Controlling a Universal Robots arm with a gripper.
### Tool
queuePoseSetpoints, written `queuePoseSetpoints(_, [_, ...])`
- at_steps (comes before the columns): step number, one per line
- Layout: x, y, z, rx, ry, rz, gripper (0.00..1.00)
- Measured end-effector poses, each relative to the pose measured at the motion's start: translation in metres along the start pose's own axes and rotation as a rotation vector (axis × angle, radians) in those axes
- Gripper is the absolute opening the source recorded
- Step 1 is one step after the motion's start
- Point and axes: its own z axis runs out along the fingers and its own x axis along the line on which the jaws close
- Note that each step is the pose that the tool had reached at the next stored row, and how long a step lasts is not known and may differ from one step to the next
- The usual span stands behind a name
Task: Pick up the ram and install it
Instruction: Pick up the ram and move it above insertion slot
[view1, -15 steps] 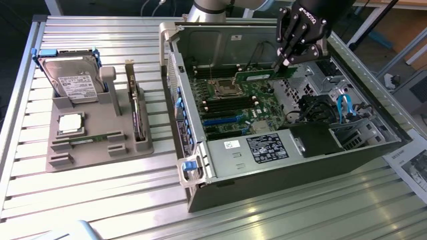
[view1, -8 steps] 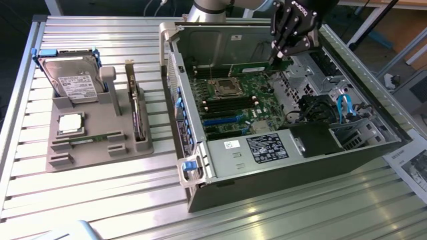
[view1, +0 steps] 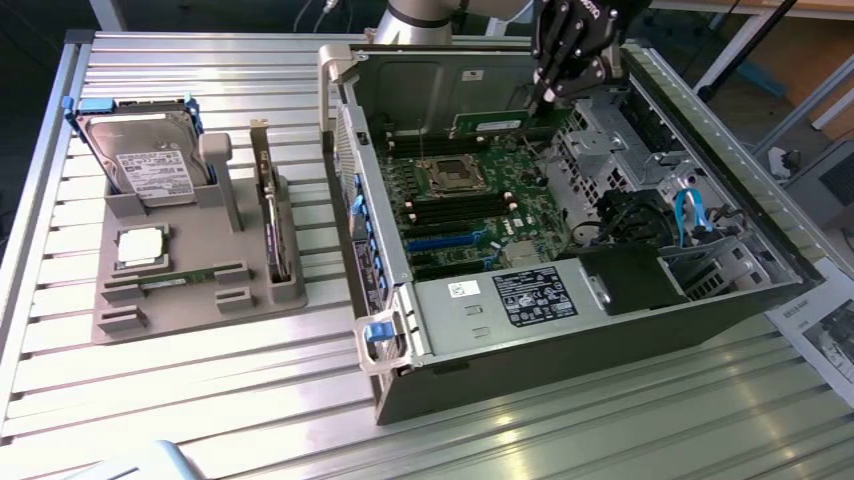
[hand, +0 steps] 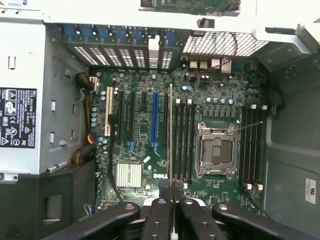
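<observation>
The gripper (view1: 545, 98) is seen above the open computer case (view1: 747, 300), which lies on its side on a table of aluminium slats (view1: 200, 410). Its black fingers (hand: 161, 210) are clamped on the ram (view1: 491, 124), a narrow green stick on which a small white label can be made out but not read. In the wrist view the ram (hand: 170, 130) is seen edge-on as a thin line gripped between the fingertips of the gripper (hand: 170, 187). It is held above the motherboard (hand: 145, 150), lined up with the black memory slots (hand: 182, 140) that lie between the blue expansion slot (hand: 154, 117) and the open CPU socket (hand: 216, 150). It does not touch a slot. The word "DELL" (hand: 160, 175) is printed in white on the motherboard beside a small finned heatsink (hand: 129, 175). A black label with white text and warning symbols is carried by the power supply (hand: 17, 120), and its writing cannot be read. Toward the exterior view's left, well apart from the case, a grey holder (view1: 200, 300) is set on the table. In it a hard drive (view1: 147, 160) with an unreadable white label is stood on edge, a square silver CPU chip (view1: 140, 248) is laid flat, and a dark expansion card (view1: 274, 225) is stood upright.
</observation>
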Motion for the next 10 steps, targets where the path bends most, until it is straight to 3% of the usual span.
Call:
queuePoseSetpoints(2, [-0.0057,-0.0004,0.0007,0.0,0.0002,0.0,0.12])
queuePoseSetpoints(5, [-0.0057,-0.0003,0.0007,0.0001,-0.0001,0.0,0.12])
queuePoseSetpoints(10, [-0.0056,-0.0004,0.003,0.011,-0.0211,-0.001,0.12])
